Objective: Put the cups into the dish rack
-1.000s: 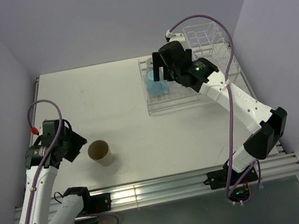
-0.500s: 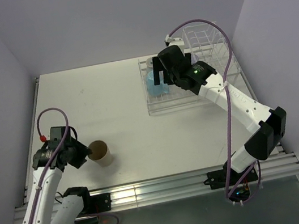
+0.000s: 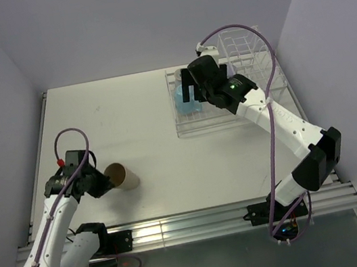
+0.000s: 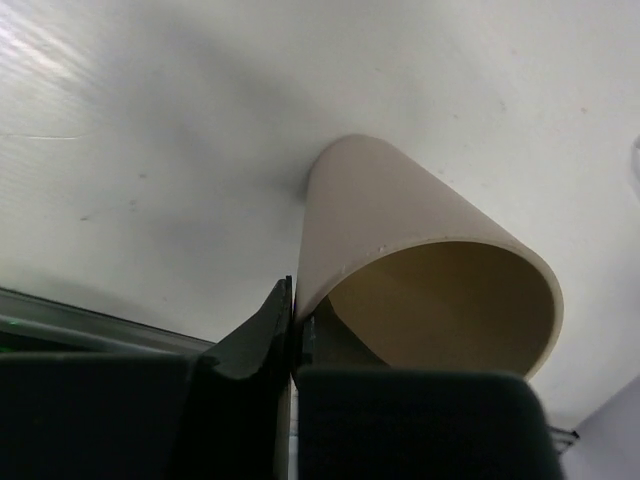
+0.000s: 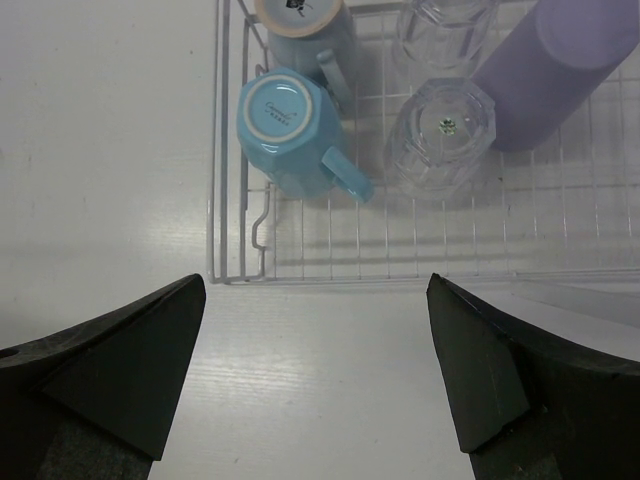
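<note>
One cup outside the rack: I saw the tan cup (image 4: 420, 260) tipped over at a slant, its base against the white table (image 3: 134, 113) and its open mouth facing the left arm, well apart from the rack.
Left gripper (image 3: 102, 182): its fingers were closed on the tan cup, pinching the wall at the rim.
Five cups in the rack: two light blue mugs (image 5: 285, 130) sat upside down, one behind the other. Two clear glasses (image 5: 440, 130) stood just beside them, and the lavender tumbler (image 5: 560, 70) was on the glasses' other side.
Dish rack (image 5: 240, 270): I saw white wire, at the far right of the table, with taller dividers at its back.
Right gripper (image 5: 312, 300): it hung above the rack's edge, fingers spread wide and holding nothing.
</note>
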